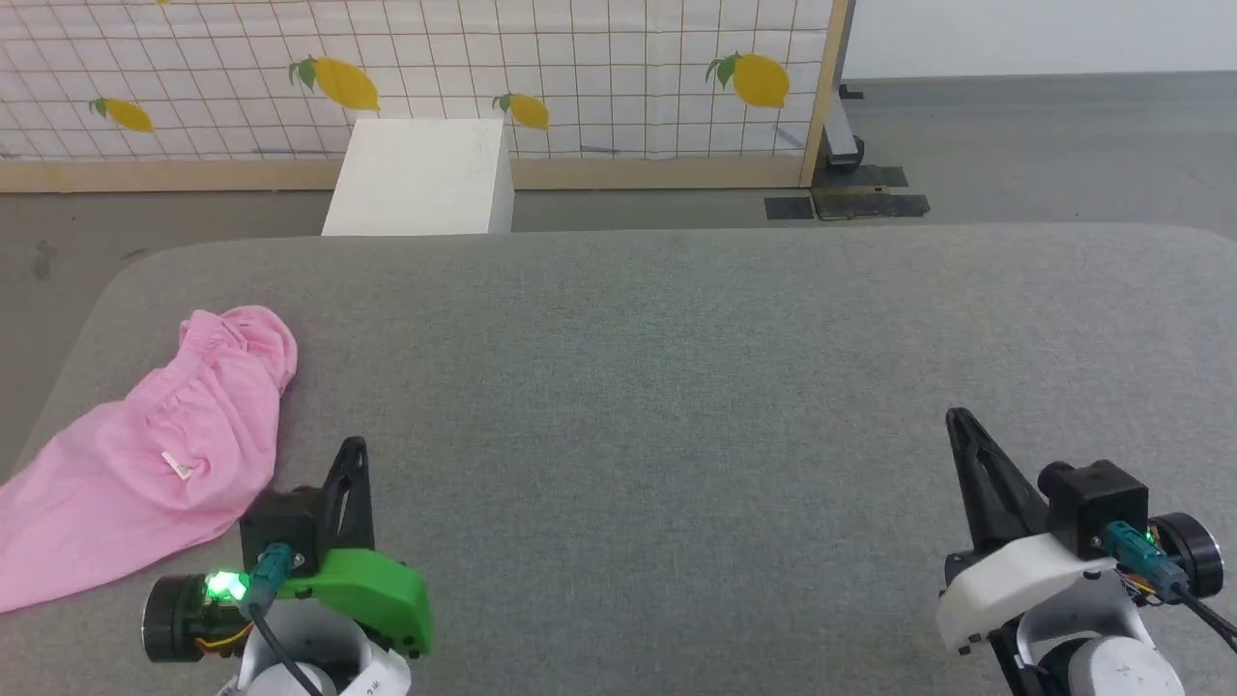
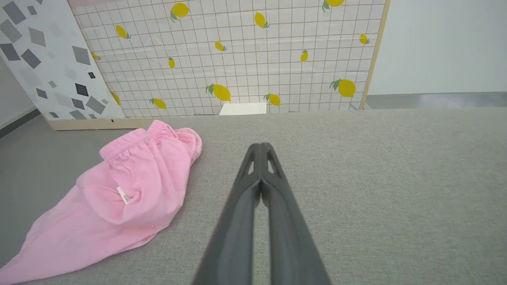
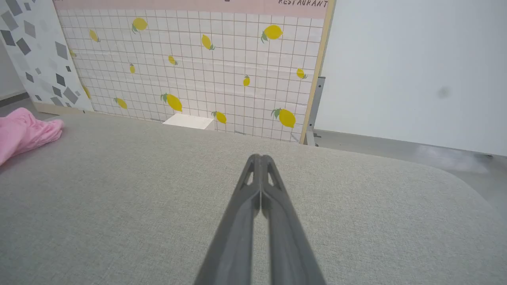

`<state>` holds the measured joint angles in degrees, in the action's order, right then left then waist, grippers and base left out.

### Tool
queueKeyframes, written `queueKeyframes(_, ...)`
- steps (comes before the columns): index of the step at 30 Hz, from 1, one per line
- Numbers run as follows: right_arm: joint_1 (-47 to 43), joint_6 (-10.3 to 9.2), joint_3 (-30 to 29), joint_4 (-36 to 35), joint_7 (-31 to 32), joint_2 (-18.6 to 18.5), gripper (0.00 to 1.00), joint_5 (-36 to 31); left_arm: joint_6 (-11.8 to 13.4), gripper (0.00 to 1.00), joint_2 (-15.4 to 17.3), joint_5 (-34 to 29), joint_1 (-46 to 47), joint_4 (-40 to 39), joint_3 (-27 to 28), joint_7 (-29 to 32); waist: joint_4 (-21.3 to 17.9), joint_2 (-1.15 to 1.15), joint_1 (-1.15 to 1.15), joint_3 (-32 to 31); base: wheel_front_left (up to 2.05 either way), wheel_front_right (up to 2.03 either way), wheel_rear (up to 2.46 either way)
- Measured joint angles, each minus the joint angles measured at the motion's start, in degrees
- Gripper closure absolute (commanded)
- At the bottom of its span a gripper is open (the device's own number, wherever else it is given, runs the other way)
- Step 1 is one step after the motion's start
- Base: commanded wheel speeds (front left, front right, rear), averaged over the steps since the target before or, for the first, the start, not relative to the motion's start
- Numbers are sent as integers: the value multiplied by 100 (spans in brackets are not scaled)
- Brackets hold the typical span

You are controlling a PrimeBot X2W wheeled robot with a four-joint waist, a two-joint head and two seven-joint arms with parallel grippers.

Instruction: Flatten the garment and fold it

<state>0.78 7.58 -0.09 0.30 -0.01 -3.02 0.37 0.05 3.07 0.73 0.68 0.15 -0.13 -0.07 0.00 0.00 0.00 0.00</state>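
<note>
Since the garment (image 1: 145, 454) lies unflattened at ten o'clock, my left gripper (image 1: 356, 447) and right gripper (image 1: 957, 418), both pressed closed, must spread; reach there.

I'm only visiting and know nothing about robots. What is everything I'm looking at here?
trousers: one, light pink, crumpled on the table's left side
label: one, white, on the trousers
table: one, grey fabric top, across the foreground
box: one, white, on the floor behind the table
lemon panel: one, white grid with yellow lemons, standing behind the box
speckled panel: one, pale with grey diamonds, left of the lemon panel
floor: grey, beyond the table
left gripper: one, dark fingers shut, green housing, lower left beside the trousers, holding nothing
right gripper: one, dark fingers shut, white housing, lower right, holding nothing
</note>
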Motion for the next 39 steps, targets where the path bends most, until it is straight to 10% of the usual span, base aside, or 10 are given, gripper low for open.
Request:
queueKeyframes(32, 0, 0, 0, 0, 0, 0, 100, 0, 0, 100, 0, 0, 0, 0, 1, 0, 0, 0, 0, 0, 0, 0, 0)
queueKeyframes(33, 1, 0, 0, 1, 0, -1, 0, 1, 1, 0, 1, 4, 1, 1, -1, 0, 0, 0, 0, 0, 0, 0, 0)
queueKeyframes(39, 1, 0, -2, 4, -1, -3, 0, 1, 1, 0, 1, 31, 1, 7, -19, -1, 0, 0, 0, 0, 0, 0, 0)
